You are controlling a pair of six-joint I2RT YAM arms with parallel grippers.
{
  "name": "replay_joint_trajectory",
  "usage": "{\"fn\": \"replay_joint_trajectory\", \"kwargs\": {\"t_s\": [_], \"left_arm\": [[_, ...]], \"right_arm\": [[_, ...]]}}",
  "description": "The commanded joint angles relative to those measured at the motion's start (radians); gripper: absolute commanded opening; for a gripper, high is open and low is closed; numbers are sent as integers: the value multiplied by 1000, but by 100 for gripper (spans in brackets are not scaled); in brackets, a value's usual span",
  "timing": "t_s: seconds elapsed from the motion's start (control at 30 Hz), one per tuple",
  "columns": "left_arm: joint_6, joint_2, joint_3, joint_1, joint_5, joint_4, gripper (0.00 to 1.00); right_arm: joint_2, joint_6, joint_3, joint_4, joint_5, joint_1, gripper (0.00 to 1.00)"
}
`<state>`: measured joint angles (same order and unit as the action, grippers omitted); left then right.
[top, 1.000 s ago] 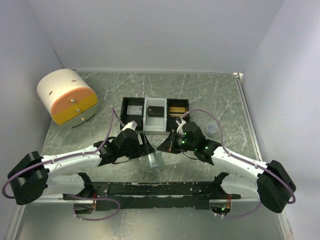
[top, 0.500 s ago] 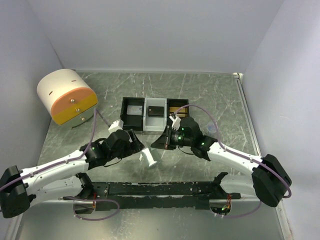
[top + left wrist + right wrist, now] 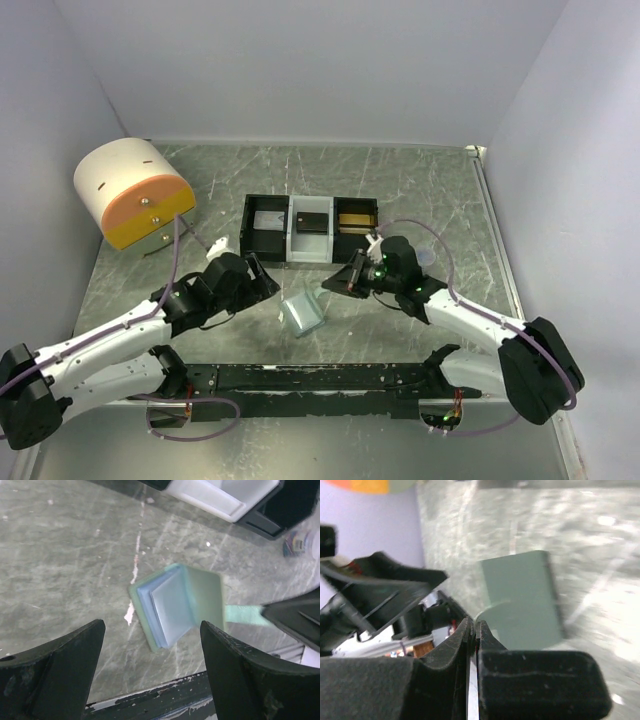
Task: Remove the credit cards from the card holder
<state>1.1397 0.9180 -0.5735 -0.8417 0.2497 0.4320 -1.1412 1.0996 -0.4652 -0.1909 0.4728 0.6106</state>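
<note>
Left tool (image 3: pixel 263 279): jaws spread wide, gripping nothing, just left of the card holder (image 3: pixel 302 315).
Right tool (image 3: pixel 334 286): jaws pressed together just right of the holder; cannot tell whether anything is pinched.
Card holder: lies partly open on the bench (image 3: pixel 420 180), between both tools.
Credit cards (image 3: pixel 170 605): pale blue, inside the holder.
</note>
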Motion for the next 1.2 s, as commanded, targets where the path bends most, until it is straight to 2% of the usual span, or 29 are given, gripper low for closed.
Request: {"fn": "replay_joint_trajectory", "kwargs": {"t_s": [0.0,0.2,0.5,0.7,0.8,0.93,1.17], "left_arm": [[-66,26,22,7,-117,-147,89],[-139,172,1,6,-256,-274,87],[-168,382,-56,5,-387,-395,80],[-160,438,-64,5,-423,-463,74],[-165,471,-76,2,-431,-461,69],[-149,457,-54,-2,-455,-537,63],[-158,528,-59,-17,-628,-719,58]], "right_arm": [[24,-47,66,110,14,-93,0],[46,-170,114,246,35,-212,0],[92,-202,189,276,41,-232,0],[87,-219,214,273,23,-232,0],[73,-218,218,260,27,-233,0],[66,-219,224,254,24,-233,0],[63,-221,224,250,20,-233,0]]}}
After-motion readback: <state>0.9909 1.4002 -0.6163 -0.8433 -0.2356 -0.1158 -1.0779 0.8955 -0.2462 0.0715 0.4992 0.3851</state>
